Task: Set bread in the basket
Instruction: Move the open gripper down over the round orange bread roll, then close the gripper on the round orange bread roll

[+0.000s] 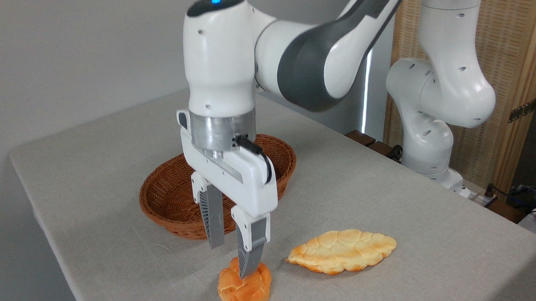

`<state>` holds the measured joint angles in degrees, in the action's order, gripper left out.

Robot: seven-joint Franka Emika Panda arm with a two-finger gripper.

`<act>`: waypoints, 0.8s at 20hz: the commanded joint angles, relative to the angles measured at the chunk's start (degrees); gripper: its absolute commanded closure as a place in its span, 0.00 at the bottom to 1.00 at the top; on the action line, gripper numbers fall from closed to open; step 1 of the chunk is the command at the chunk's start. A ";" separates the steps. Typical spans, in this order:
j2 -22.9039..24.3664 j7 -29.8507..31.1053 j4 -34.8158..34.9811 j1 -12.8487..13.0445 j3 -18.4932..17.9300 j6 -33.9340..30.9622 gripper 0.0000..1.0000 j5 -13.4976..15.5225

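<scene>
The bread (244, 290), a small golden-orange knotted bun, lies on the tablecloth near the picture's bottom edge. My gripper (231, 258) hangs open just above its far side, fingers pointing down, the nearer fingertip (246, 268) overlapping the bun's top in this view. I cannot tell whether that fingertip touches the bun. Nothing is held between the fingers. The oval brown wicker basket (166, 200) sits behind the gripper, partly hidden by it, and looks empty where I can see inside.
A pale, flat leaf-shaped loaf (343, 251) lies right of the bun. The arm's white base (429, 131) stands at the table's back right corner. The picture's bottom edge runs close below the bun.
</scene>
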<state>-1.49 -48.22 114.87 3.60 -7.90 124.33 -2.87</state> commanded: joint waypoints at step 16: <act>-2.38 -1.88 3.08 0.36 -1.24 2.41 0.00 -6.62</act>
<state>-3.67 -49.23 116.40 3.60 -8.25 125.12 -8.60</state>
